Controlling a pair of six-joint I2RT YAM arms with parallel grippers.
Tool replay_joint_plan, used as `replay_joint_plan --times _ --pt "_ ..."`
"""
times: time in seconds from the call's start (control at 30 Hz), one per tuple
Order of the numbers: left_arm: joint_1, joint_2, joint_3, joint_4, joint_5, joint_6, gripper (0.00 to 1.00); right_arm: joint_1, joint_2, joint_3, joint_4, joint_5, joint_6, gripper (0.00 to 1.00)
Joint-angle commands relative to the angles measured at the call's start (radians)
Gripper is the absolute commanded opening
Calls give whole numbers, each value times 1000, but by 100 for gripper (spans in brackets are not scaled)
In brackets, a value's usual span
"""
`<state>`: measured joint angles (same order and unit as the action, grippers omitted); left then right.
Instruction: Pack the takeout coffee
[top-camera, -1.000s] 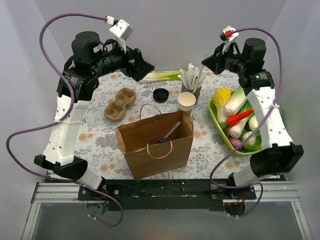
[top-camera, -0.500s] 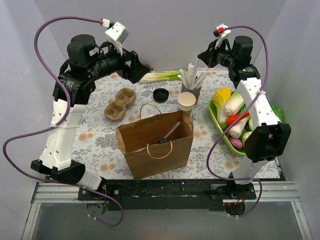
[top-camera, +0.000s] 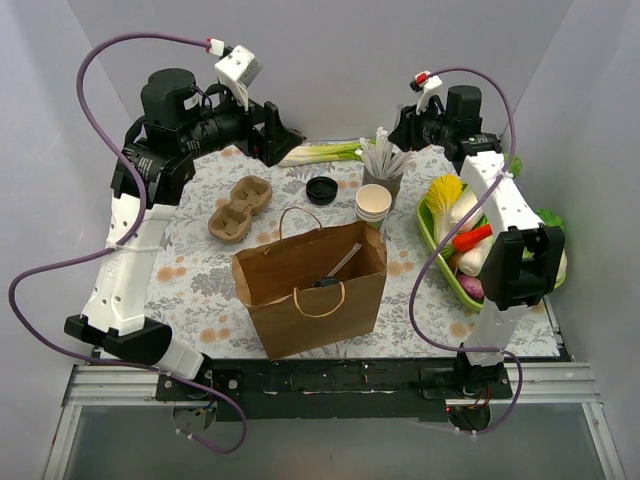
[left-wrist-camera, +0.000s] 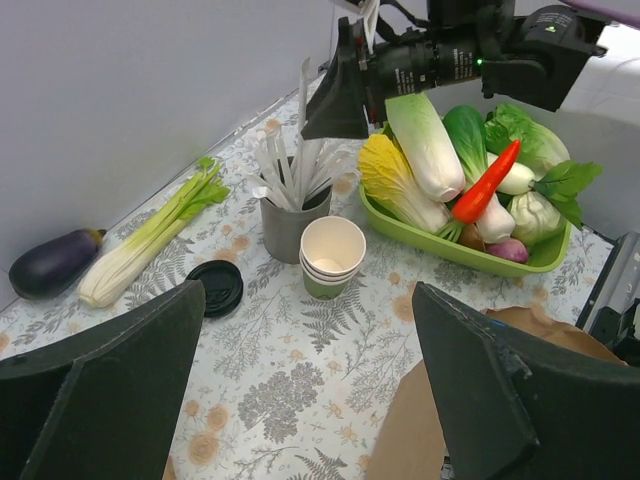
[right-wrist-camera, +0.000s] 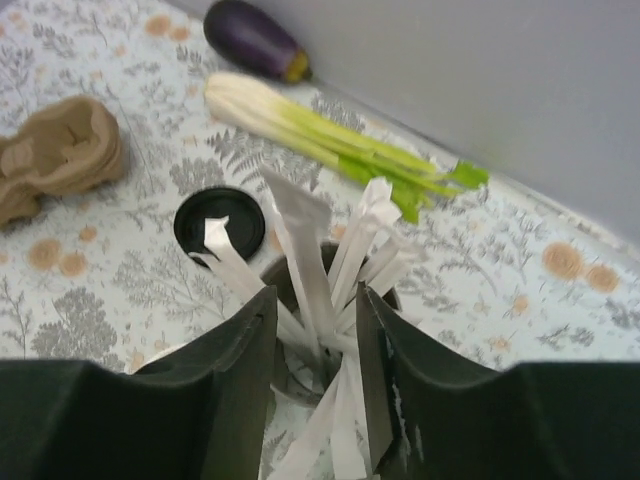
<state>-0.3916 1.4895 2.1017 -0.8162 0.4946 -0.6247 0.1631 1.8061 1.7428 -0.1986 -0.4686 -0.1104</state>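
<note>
Right fingers shifted left over floral tablecloth, seemingly slightly parted; left fingers spread wide.

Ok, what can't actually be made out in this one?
Paper bag contents, top view: a dark item lies in shadow inside; whether it is the lidded coffee cannot be told.
Eggplant: hidden in the top view under the left arm.
Cup stack: nearly all hidden in the right wrist view behind the right pincer.

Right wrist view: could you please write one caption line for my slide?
Right claw, open, aimed at the wrapped straws, with a loose black lid, celery and an eggplant beyond.
</note>
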Motion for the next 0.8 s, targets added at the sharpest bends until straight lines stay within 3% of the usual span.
replay_joint_plan --times 0.0,0.03,0.1,0.17,0.2,0.3,0.33,0.5,0.77 --pt "7 -28 -20 -3 13 14 86 6 -8 30 -116 8 -32 51" --pt "8 -32 -35 -1 7 16 86 6 -11 76 -169 11 -55 54" --pt "10 -49 -61 11 -33 17 86 4 -17 130 -241 50 -74 71" --pt "16 -63 -107 35 -73 14 89 4 -22 228 -343 131 -60 77" --pt "20 -80 -124 48 -100 14 96 3 -25 263 -370 158 -48 77" --pt "37 -110 -193 95 -207 25 98 4 -40 352 -491 255 4 80" --pt "40 -121 -219 113 -273 29 98 3 -48 362 -515 272 17 91" --pt "88 -187 -396 274 -402 43 98 3 -144 315 -561 392 75 93" --pt "158 -184 -431 319 -442 5 98 4 -298 216 -501 424 95 96"
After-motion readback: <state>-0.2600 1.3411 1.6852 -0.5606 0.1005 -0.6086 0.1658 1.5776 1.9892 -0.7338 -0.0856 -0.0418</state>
